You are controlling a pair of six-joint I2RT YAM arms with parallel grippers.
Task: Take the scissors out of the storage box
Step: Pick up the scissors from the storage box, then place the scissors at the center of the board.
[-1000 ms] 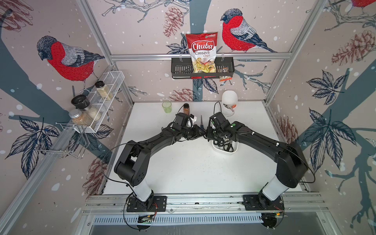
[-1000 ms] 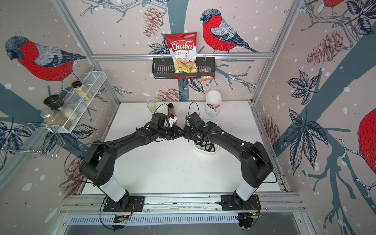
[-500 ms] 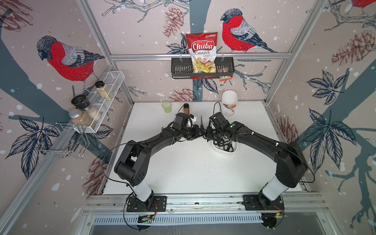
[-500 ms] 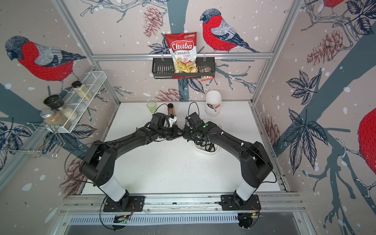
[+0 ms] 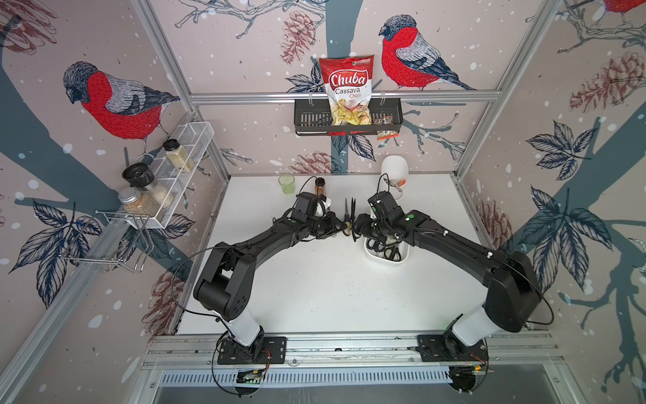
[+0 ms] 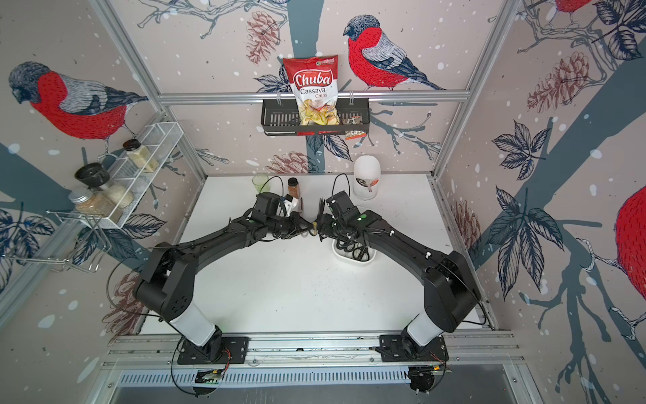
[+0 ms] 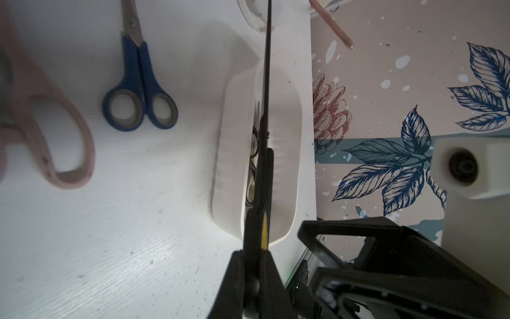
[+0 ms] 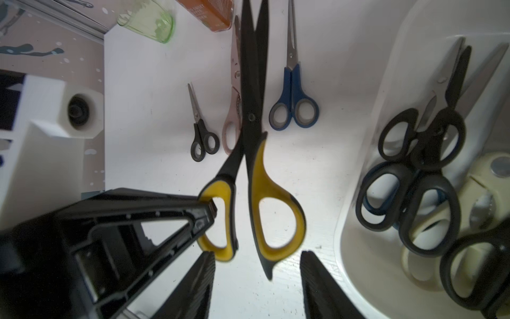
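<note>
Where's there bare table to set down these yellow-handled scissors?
Widest free patch: the bare table between the storage box and the front rail. A narrow strip lies between the blue scissors and the box. Crowded: the back, where small black scissors, pink scissors, green cup and spice jar sit close.

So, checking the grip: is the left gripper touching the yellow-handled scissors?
Touching. The right wrist view shows the left gripper clamped on the smaller loop of the yellow-handled scissors.

A heap of steel-bladed scissors (image 8: 430,210) is lying in the shallow white plastic storage box (image 8: 386,82), which is sitting on the white desk (image 8: 151,82) right of centre. Left of it, small black-handled scissors (image 8: 202,138), pale pink scissors (image 8: 230,135) and navy blue scissors (image 8: 294,110) are lying side by side on the desk, with large yellow-and-black scissors (image 8: 265,176) hanging above the desk near them.
</note>
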